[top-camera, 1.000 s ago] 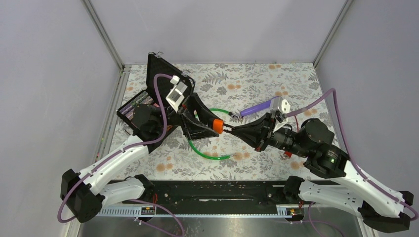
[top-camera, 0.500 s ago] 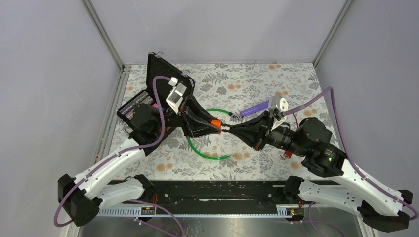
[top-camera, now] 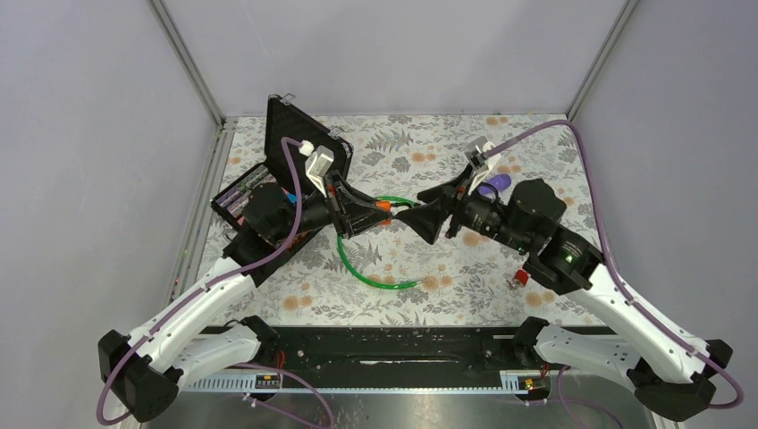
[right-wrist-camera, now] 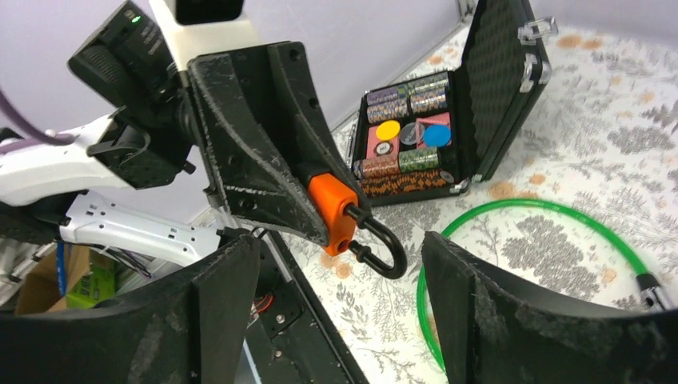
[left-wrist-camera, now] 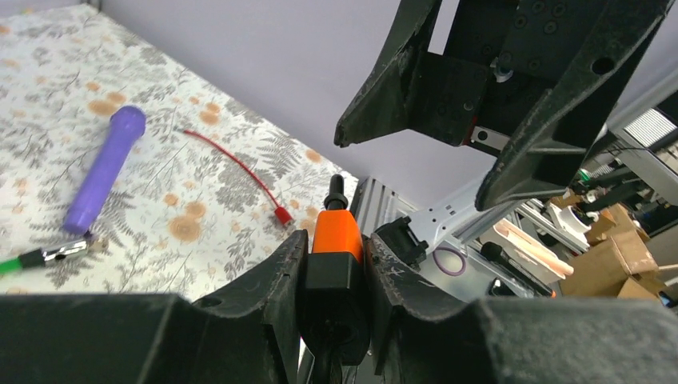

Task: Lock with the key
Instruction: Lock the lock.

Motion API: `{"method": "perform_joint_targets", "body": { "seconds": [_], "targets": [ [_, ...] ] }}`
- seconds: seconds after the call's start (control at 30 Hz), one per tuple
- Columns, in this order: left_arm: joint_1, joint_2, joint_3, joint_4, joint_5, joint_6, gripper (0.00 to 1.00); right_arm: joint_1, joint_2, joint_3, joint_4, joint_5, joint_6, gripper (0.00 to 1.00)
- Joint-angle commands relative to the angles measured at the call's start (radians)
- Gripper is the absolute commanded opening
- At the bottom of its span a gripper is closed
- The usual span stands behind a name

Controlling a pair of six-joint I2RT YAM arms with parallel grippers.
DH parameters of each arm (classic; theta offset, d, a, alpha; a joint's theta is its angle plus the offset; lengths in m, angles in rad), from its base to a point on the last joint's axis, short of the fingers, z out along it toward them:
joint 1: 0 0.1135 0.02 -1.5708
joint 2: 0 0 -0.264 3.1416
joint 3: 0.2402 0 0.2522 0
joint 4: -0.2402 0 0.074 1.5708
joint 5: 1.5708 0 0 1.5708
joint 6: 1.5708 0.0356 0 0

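Observation:
An orange and black padlock is held above the mat, with my left gripper shut on its black body. Its orange end and black shackle point toward my right gripper. One shackle end appears to sit just outside the body. My right gripper faces the padlock with a small gap between them. Its jaws stand wide open and empty. No key shows in any view.
A green cable loop lies on the floral mat under both grippers, one end beside a purple handle. An open black case of poker chips stands at the back left. A small red-tipped wire lies at the right.
My right gripper has opened and let go of the padlock's end. My left gripper has closed tighter on the padlock and pulled it slightly left.

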State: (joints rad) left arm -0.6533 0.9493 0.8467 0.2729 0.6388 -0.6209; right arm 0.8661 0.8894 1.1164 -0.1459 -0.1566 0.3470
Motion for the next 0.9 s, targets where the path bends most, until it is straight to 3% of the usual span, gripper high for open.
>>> {"method": "perform_joint_targets", "body": {
  "seconds": [0.0,0.13,0.4,0.47,0.7,0.8,0.87],
  "targets": [
    [0.019,-0.049,0.002,-0.018,-0.082,-0.006,0.00,-0.095,0.037,0.008,0.053,-0.186,0.148,0.79],
    [0.038,-0.055,0.002,-0.036,-0.066,-0.038,0.00,-0.153,0.053,-0.055,0.172,-0.257,0.227,0.77],
    [0.055,-0.057,0.022,-0.042,-0.031,-0.125,0.00,-0.171,0.083,-0.112,0.268,-0.351,0.264,0.50],
    [0.059,-0.061,0.026,-0.038,-0.019,-0.142,0.00,-0.174,0.084,-0.116,0.270,-0.353,0.265,0.51],
    [0.063,-0.081,0.029,-0.043,-0.003,-0.153,0.00,-0.185,0.061,-0.143,0.270,-0.311,0.249,0.69],
    [0.063,-0.084,0.029,-0.034,0.010,-0.166,0.00,-0.185,0.065,-0.148,0.275,-0.322,0.240,0.70],
    [0.063,-0.085,0.029,-0.025,0.017,-0.177,0.00,-0.185,0.073,-0.156,0.308,-0.372,0.246,0.65]
  ]
}}
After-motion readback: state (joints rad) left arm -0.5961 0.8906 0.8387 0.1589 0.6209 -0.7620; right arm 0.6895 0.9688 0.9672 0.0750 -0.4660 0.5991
